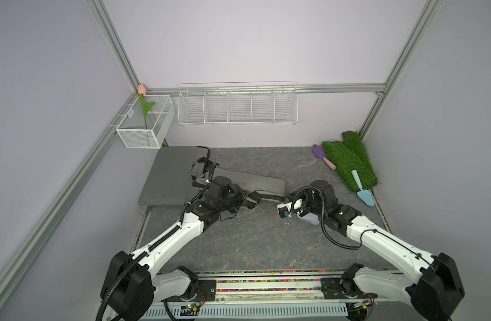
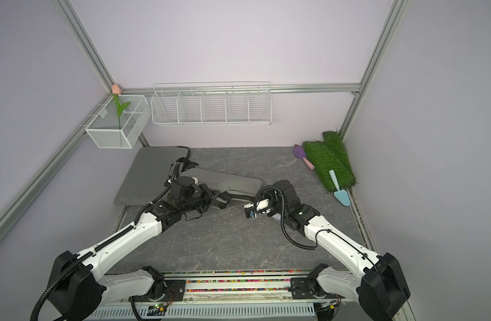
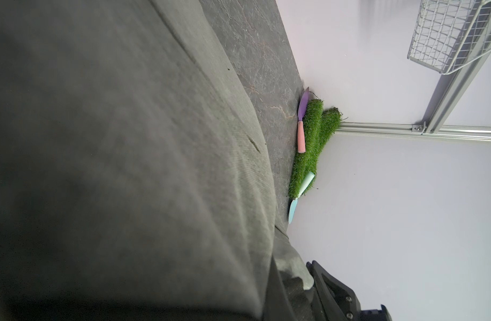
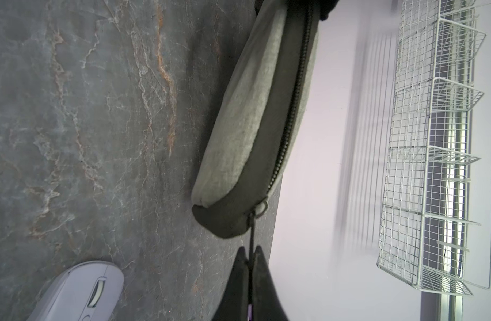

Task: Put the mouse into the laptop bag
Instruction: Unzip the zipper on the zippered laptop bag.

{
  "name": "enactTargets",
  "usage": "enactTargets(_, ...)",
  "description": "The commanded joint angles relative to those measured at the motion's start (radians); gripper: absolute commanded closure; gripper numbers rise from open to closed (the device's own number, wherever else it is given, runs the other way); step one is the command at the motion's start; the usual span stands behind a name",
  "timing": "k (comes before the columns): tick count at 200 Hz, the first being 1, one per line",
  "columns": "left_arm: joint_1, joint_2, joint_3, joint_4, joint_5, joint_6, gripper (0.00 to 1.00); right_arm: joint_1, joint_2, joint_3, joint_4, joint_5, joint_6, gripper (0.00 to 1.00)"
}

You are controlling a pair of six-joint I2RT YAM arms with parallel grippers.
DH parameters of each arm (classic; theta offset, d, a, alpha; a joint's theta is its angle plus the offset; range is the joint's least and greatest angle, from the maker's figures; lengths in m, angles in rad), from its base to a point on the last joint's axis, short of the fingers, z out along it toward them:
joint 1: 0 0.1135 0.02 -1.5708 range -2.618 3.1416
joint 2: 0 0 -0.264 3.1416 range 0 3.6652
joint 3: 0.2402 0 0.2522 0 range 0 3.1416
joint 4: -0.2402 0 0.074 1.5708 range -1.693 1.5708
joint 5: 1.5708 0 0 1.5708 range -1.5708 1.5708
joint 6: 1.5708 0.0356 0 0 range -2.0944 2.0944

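Observation:
The grey laptop bag (image 1: 166, 172) (image 2: 144, 172) is held up on edge at the middle left of the table. My left gripper (image 1: 248, 198) (image 3: 294, 286) is shut on its fabric edge (image 3: 297, 266). At the bag's right corner, my right gripper (image 1: 288, 196) (image 4: 249, 250) is shut on the thin cord of the zipper pull (image 4: 259, 208). The zipper (image 4: 291, 111) runs along the bag's edge. The lavender mouse (image 4: 80, 291) (image 1: 309, 218) rests on the table beside and below the right gripper, partly hidden under the right arm in both top views.
Green turf rolls (image 1: 350, 164) lie at the back right with a purple trowel (image 1: 320, 154) and a blue trowel (image 1: 363, 191). A white wire rack (image 1: 236, 105) hangs on the back wall. A mesh box (image 1: 144, 122) with a tulip sits at the left corner.

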State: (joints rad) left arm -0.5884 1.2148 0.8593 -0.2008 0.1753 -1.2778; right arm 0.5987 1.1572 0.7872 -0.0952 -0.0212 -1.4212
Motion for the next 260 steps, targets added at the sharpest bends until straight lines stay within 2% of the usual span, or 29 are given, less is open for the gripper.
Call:
enactTargets(1,0.065,-0.056,0.119,-0.011,-0.132,0.046,1.00,-0.066,0.001,-0.045,0.010,0.040,0.045,0.94)
enactTargets(23,0.098,-0.034,0.170,-0.015,-0.101,0.036,1.00,-0.080,-0.015,-0.066,0.059,0.007,0.076,0.94)
enactTargets(59,0.101,0.052,0.289,-0.058,-0.076,0.041,1.00,-0.080,-0.064,-0.085,0.134,-0.072,0.153,0.94)
enactTargets(116,0.103,0.088,0.417,-0.144,-0.164,0.074,1.00,-0.080,-0.077,-0.140,0.248,-0.079,0.237,0.94)
enactTargets(146,0.106,0.151,0.489,-0.183,-0.128,0.076,1.00,-0.080,-0.078,-0.215,0.445,-0.072,0.323,0.94)
enactTargets(188,0.113,0.153,0.536,-0.213,-0.154,0.082,1.00,-0.096,-0.081,-0.305,0.650,-0.071,0.417,0.94)
enactTargets(210,0.114,0.159,0.565,-0.222,-0.131,0.080,1.00,-0.097,-0.027,-0.315,0.699,-0.065,0.413,0.94)
enactTargets(231,0.114,0.154,0.585,-0.234,-0.109,0.077,1.00,-0.098,0.066,-0.303,0.781,0.001,0.415,0.94)
enactTargets(260,0.114,0.138,0.590,-0.243,-0.116,0.085,1.00,-0.114,0.183,-0.321,0.896,-0.020,0.447,0.94)
